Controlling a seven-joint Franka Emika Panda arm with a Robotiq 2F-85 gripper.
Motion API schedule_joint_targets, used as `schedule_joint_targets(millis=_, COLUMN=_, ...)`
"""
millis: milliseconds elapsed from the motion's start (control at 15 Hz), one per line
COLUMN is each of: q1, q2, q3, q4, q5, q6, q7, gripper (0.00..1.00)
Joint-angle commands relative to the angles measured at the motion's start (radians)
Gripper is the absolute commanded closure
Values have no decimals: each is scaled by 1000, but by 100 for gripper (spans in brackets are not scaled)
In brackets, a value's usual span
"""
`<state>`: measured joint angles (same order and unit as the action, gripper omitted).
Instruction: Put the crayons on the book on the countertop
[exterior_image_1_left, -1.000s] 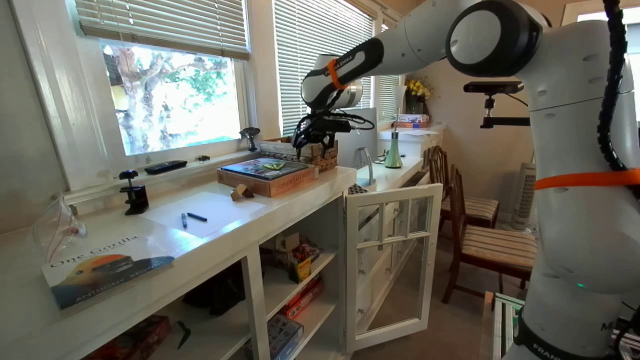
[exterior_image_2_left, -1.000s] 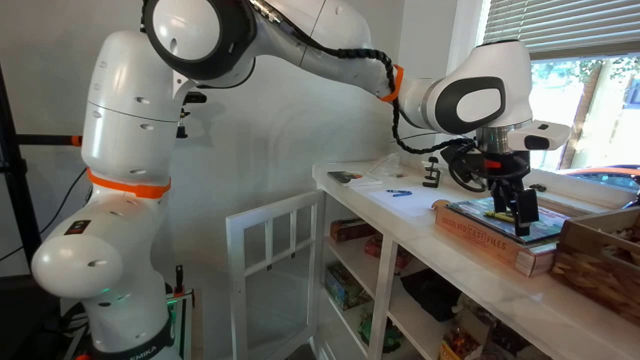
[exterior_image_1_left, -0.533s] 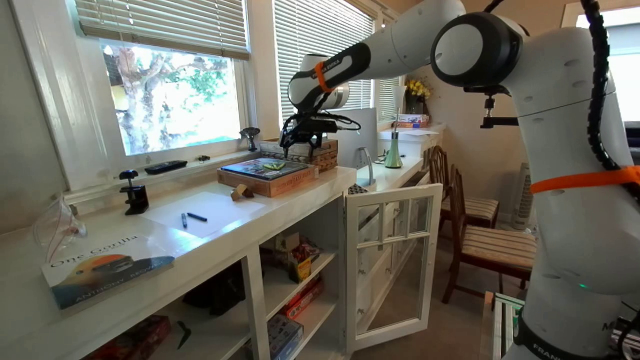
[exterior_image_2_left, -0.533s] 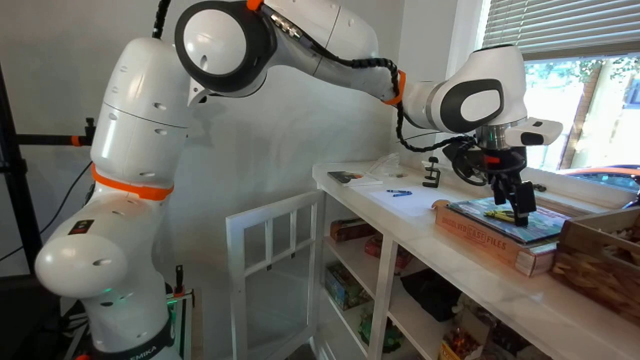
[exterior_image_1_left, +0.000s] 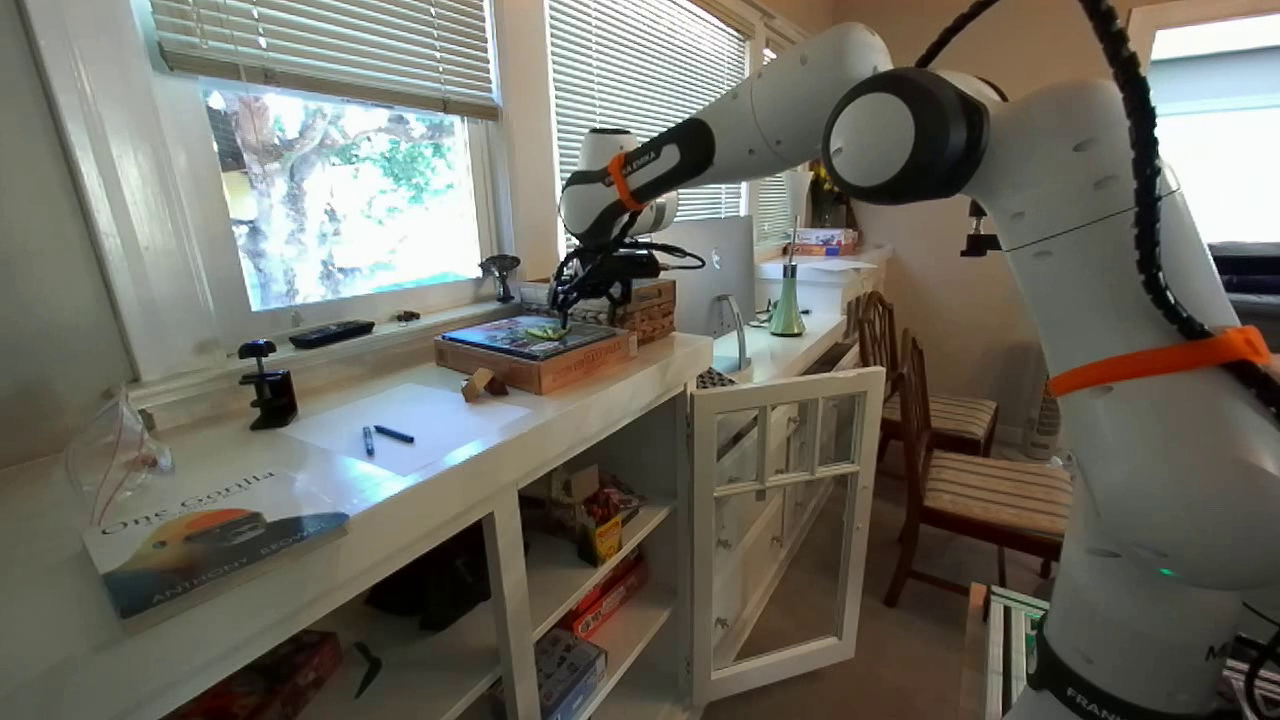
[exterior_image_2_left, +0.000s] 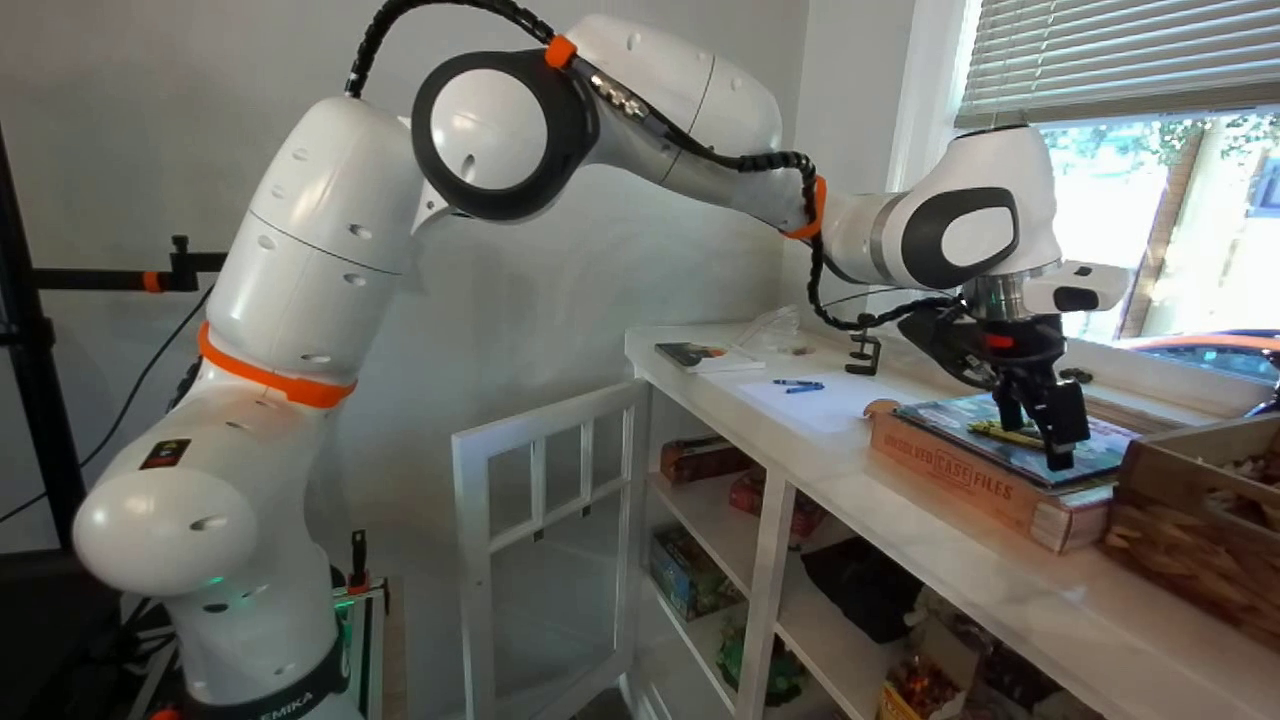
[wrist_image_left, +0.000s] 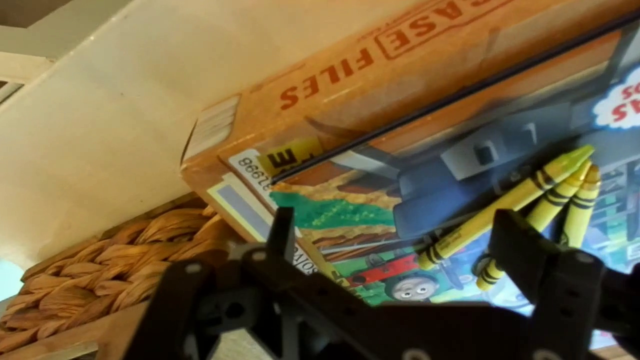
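Several yellow crayons (wrist_image_left: 477, 221) lie on the picture-covered book (wrist_image_left: 345, 212), which rests on an orange-brown box. The crayons also show in both exterior views (exterior_image_1_left: 545, 333) (exterior_image_2_left: 992, 432), small and partly behind a finger. Two dark blue crayons (exterior_image_1_left: 394, 434) (exterior_image_2_left: 803, 388) lie on a white sheet on the white countertop (exterior_image_1_left: 220, 450). My gripper (wrist_image_left: 394, 220) is open and empty, pointing down close above the book (exterior_image_2_left: 940, 412). In the wrist view, its right finger hides part of the yellow crayons; the left finger is over the book's corner.
The box (exterior_image_2_left: 950, 475) has a woven basket (exterior_image_2_left: 1190, 510) beside it. A wooden piece (exterior_image_1_left: 484, 384) and black clamp (exterior_image_1_left: 268, 385) stand by the sheet (exterior_image_1_left: 440, 400). A "One Gorilla" book (exterior_image_1_left: 215, 550) lies at the counter's end. A cabinet door (exterior_image_1_left: 785, 540) hangs open.
My gripper has moved across the book toward the yellow crayons and is lower over it. The arm has leaned forward. The crayons and both books have not moved.
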<state>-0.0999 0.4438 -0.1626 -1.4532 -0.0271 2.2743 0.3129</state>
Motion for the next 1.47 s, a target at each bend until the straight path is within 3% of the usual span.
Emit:
schedule_joint_targets(millis=0, q1=7, q2=59, q3=-10, q4=81, q5=-21, q6=-19, q7=22, gripper=0)
schedule_joint_targets(millis=933, q1=7, q2=116, q3=-11, q4=170, q5=-8, q6=-76, q7=73, gripper=2)
schedule_joint_targets(millis=1000, q1=7, q2=116, q3=-11, q4=175, q5=-8, q6=-83, q7=72, gripper=15)
schedule_joint_targets(millis=1067, q1=8, q2=118, q3=-12, q4=179, q5=-11, q6=-86, q7=75, gripper=15)
schedule_joint_targets(millis=1133, q1=9, q2=120, q3=-13, q4=185, q5=-13, q6=-86, q7=77, gripper=30)
schedule_joint_targets(millis=1267, q1=9, q2=122, q3=-14, q4=193, q5=-14, q6=-90, q7=80, gripper=40)
schedule_joint_targets(millis=1400, q1=9, q2=125, q3=-15, q4=203, q5=-15, q6=-98, q7=80, gripper=62)
